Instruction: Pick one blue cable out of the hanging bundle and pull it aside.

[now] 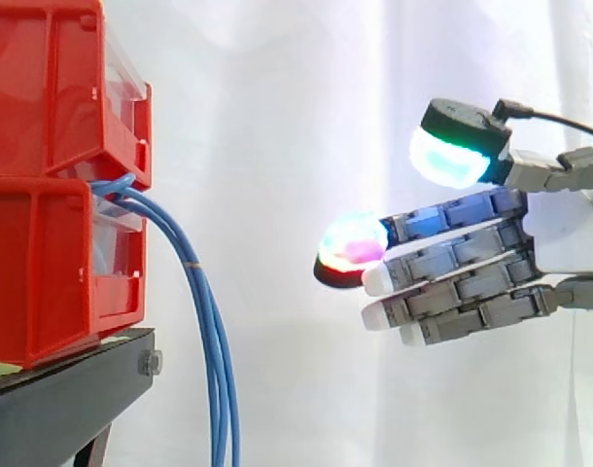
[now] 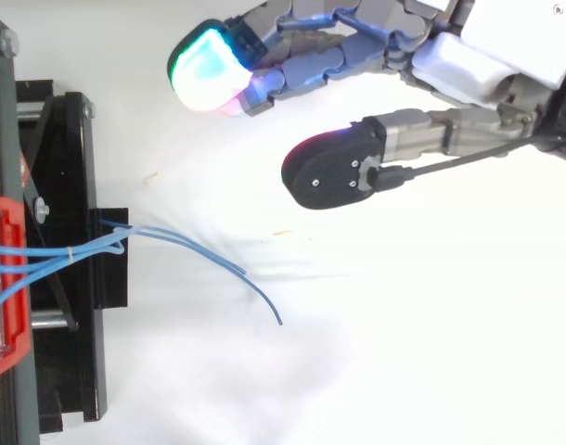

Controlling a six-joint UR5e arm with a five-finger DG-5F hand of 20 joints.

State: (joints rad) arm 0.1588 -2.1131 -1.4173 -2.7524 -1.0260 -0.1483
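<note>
Blue cables (image 1: 207, 331) come out of the gap between the two stacked red bins (image 1: 44, 195), arch over towards my side and then hang straight down. Their long axis is upright and they run off the lower edge of the side view. From above they leave the bin (image 2: 6, 278) on the left and fan out to the right, their loose ends pointing right and slightly down the top view. They are thin, smooth and lie close together where they hang. A small pale band (image 1: 191, 263) wraps them near the top of the arch. The bins sit on a black stand (image 1: 63, 399) before a white curtain (image 1: 296, 97).

My hand (image 1: 569, 233) is level with the arch and well apart from the bundle, holding nothing. It is open, with the fingers stretched nearly straight towards the cables and stacked one above another in the side view. One fingertip pad (image 1: 353, 243) glows red and cyan. The thumb (image 1: 452, 146) is raised above the fingers, its pad glowing white and green.
</note>
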